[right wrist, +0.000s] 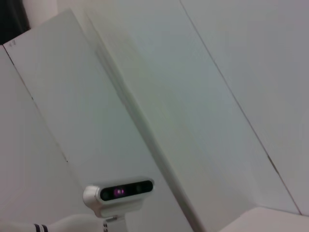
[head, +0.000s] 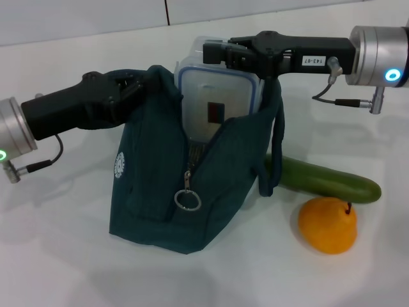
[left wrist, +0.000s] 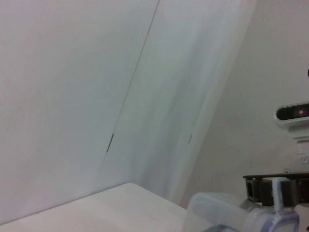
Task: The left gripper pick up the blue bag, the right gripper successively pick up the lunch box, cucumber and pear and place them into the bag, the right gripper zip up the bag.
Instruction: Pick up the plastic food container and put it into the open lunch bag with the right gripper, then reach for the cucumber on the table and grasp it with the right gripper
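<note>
The blue bag (head: 153, 198) stands on the white table with its zip open, the ring pull (head: 188, 200) hanging at the front. My left gripper (head: 137, 84) is shut on the bag's upper left edge and holds it up. The lunch box (head: 217, 96) stands on end, its lower half inside the bag's mouth. My right gripper (head: 214, 52) is shut on the box's top edge. The left wrist view shows a corner of the lunch box (left wrist: 222, 212) and the right gripper's fingers (left wrist: 275, 189). The cucumber (head: 326, 180) and the pear (head: 327, 225) lie on the table right of the bag.
One bag handle (head: 275, 147) hangs down on the right, over the cucumber's near end. Beyond the table are white wall panels (head: 83, 16). My left wrist camera shows in the right wrist view, and my right wrist camera (left wrist: 292, 112) in the left wrist view.
</note>
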